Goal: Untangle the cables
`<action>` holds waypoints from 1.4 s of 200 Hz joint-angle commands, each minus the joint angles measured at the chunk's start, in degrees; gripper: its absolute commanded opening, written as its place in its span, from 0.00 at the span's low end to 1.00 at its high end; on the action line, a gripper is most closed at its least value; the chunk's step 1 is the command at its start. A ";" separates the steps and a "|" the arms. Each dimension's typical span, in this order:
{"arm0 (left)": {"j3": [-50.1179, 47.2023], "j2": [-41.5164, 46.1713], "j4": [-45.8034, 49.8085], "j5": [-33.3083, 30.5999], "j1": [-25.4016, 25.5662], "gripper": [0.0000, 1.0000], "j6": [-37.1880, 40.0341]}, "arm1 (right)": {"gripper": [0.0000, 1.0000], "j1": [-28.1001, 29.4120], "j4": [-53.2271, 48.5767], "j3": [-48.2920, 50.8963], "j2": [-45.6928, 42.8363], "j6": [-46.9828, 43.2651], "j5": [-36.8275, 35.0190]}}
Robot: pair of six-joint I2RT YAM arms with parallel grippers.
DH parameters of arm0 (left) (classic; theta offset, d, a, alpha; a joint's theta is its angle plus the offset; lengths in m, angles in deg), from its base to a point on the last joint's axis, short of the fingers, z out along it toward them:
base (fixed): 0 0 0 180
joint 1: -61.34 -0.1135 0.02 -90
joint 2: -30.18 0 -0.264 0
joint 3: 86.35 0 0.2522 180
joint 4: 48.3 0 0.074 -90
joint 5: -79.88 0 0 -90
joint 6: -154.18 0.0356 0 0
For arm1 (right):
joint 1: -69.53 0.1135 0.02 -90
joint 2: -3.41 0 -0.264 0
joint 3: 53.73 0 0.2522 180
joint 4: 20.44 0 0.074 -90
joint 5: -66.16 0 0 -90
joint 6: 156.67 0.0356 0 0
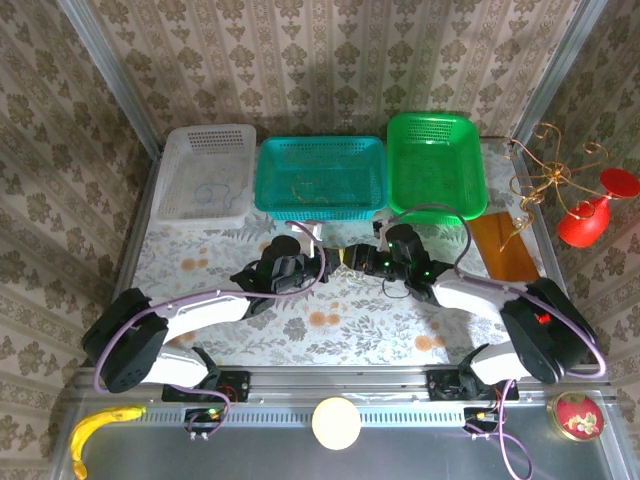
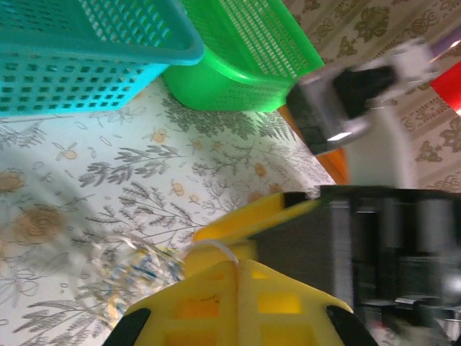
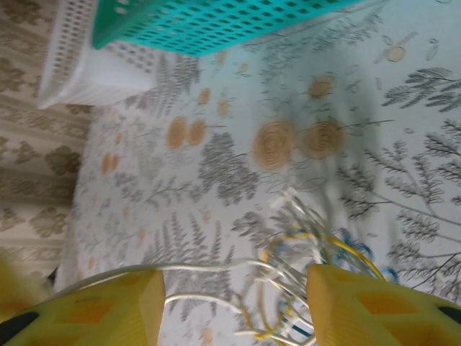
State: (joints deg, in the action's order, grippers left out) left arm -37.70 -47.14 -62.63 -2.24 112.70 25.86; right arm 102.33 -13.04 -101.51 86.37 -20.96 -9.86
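The cables (image 3: 310, 252) are a clump of thin white, yellow and blue wire loops hanging above the flowered tablecloth. They show blurred in the left wrist view as cables (image 2: 137, 270). My left gripper (image 2: 238, 263) is shut, pinching a white cable strand that arches over its yellow tips. My right gripper (image 3: 234, 310) stands open, its yellow fingers (image 3: 108, 310) straddling white strands that run into the clump. In the top view the left gripper (image 1: 318, 262) and right gripper (image 1: 358, 260) meet tip to tip at mid-table, partly hiding the clump.
Behind the grippers stand a white basket (image 1: 205, 175), a teal basket (image 1: 320, 175) and a green basket (image 1: 435, 160). A gold curly wire stand (image 1: 545, 170), a red object (image 1: 590, 215) and a wooden board (image 1: 505, 250) sit at the right.
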 commanded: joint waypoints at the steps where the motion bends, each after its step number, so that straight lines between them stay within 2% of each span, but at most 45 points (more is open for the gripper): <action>1: 3.45 0.53 -5.85 4.94 1.16 0.00 -3.24 | 0.53 0.59 4.89 -0.63 6.04 1.84 -5.71; 22: 4.92 1.18 -6.64 6.31 0.66 0.00 -4.96 | 0.50 0.69 6.38 0.44 9.43 2.64 -8.20; 56: 7.79 3.13 -6.63 8.40 -0.68 0.00 -6.97 | 0.47 0.87 7.06 4.13 9.18 3.59 -11.70; 120: 10.20 5.49 -2.33 7.73 -1.51 0.00 -5.02 | 0.46 0.70 4.16 5.89 5.52 1.65 -10.69; 161: 8.55 5.52 0.60 5.52 -2.17 0.00 -2.99 | 0.49 0.65 -3.30 7.40 -2.85 -3.29 -9.23; 216: 6.48 4.39 -0.42 4.62 -2.69 0.00 -3.32 | 0.58 0.69 -13.54 11.16 -21.68 -8.50 -10.11; 244: 6.59 3.76 -1.07 4.69 -2.70 0.00 -4.16 | 0.62 0.69 -11.33 12.89 -27.38 -10.01 -9.05; 280: 6.68 2.80 -2.26 4.53 -2.50 0.00 -6.45 | 0.65 1.18 -2.69 13.54 -28.99 -12.73 -5.78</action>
State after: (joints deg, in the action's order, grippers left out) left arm -30.73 -43.38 -63.18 2.92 110.36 21.20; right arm 102.83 -21.93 -88.59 58.39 -30.38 -18.13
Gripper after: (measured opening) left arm 0.058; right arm 0.641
